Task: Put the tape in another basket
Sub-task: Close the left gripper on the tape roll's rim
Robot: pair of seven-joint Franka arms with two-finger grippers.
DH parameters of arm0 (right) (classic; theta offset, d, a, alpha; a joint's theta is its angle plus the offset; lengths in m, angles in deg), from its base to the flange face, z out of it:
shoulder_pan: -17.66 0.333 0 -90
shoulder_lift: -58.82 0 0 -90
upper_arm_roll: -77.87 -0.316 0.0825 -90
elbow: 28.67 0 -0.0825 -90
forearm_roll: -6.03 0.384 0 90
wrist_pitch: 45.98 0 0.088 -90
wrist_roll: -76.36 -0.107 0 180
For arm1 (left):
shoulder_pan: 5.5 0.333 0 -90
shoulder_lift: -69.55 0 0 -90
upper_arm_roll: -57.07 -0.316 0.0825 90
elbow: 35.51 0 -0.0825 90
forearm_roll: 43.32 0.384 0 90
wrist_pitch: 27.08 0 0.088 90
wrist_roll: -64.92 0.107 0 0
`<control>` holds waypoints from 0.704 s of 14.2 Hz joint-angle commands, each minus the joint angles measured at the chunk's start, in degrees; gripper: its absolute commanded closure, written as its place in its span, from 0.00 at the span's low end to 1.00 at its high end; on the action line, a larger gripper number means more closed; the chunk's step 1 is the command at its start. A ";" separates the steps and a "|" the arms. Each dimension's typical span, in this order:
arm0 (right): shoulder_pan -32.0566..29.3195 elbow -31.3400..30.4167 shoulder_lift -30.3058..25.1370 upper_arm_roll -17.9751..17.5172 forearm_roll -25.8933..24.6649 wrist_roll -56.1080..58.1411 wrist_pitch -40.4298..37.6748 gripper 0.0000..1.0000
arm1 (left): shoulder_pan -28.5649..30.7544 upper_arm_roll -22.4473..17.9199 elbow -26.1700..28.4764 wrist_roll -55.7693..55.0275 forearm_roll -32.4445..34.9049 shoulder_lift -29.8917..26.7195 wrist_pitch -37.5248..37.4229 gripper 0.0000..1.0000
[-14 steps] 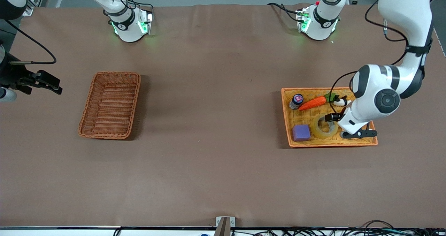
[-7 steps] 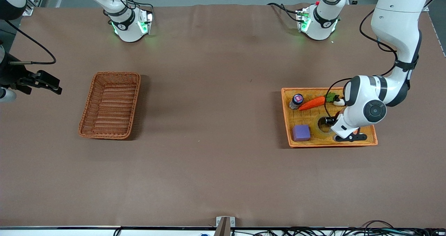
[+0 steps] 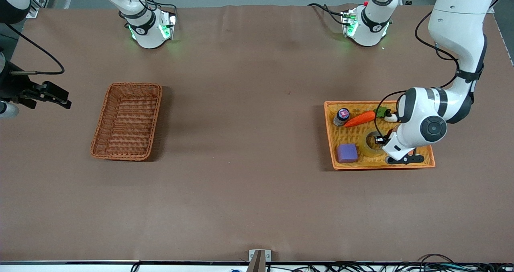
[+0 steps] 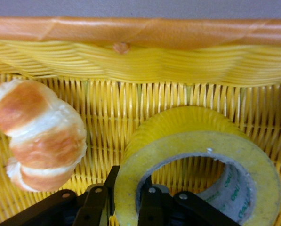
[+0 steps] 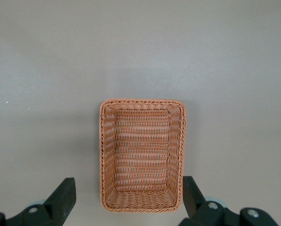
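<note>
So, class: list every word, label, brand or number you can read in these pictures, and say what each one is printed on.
"deli": printed in dark letters on the inner core of the tape, seen sideways in the left wrist view.
Small bottle in the yellow tray: its cap has a pink and dark label, too small to read.
No other readable text.

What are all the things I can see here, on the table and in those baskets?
Tape: one, yellowish, in the tray, its wall between the left tool's fingers.
Croissant: one, golden, in the tray beside the tape.
Carrot: one, orange, in the tray.
Small bottle: one, dark-capped, in the tray.
Cube: one, purple, in the tray.
Tray: one, yellow-orange, toward the left arm's end.
Basket: one, reddish-brown, toward the right arm's end.
Left tool: down in the tray.
Right tool: open, waiting.
</note>
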 commanded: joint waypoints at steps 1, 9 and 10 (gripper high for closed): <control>-0.84 -0.67 -0.34 -0.45 0.97 0.80 0.15 0.00 | -0.07 0.05 0.00 -0.14 0.95 -6.07 -4.54 0.98; -1.02 -0.75 -0.34 -0.45 1.05 0.80 0.24 0.00 | -1.30 14.97 -12.99 -13.91 1.30 -8.29 -17.39 0.99; -0.84 -0.76 -0.34 -0.45 0.97 0.80 0.33 0.00 | -1.39 18.04 -15.18 -18.38 1.39 -6.81 -17.39 0.99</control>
